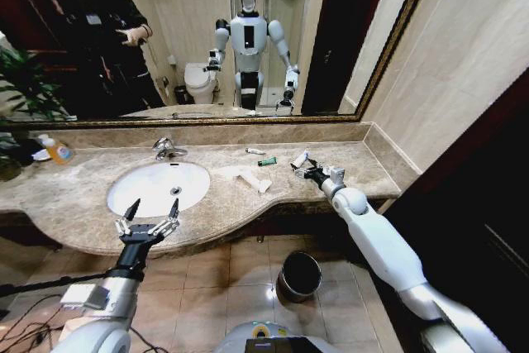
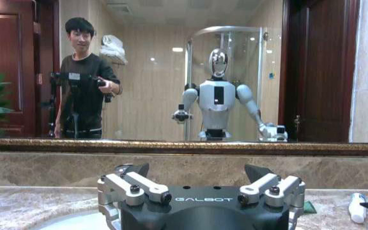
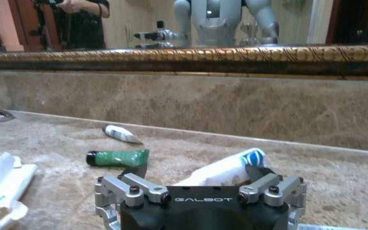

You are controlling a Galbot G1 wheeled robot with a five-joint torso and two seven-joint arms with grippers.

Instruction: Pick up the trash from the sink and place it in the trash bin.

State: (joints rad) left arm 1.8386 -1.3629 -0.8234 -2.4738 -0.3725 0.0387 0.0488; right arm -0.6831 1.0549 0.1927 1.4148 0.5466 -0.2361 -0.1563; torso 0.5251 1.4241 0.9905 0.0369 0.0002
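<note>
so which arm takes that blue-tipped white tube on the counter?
Right. Its tool already straddles the white tube on the marble counter; the left tool hovers open at the sink front edge.

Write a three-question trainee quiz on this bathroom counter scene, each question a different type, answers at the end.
1. True or false: the right gripper is over the sink.
2. Multiple choice: the trash bin stands (A) on the counter, (B) on the floor below the counter, (C) inside the basin.
3. Fill in: in the right wrist view, the white tube with a blue end lies between the right gripper's ____.

Key
1. False; it is at the counter's right end, while the left gripper hovers at the sink's front edge.
2. B
3. jaws
</note>
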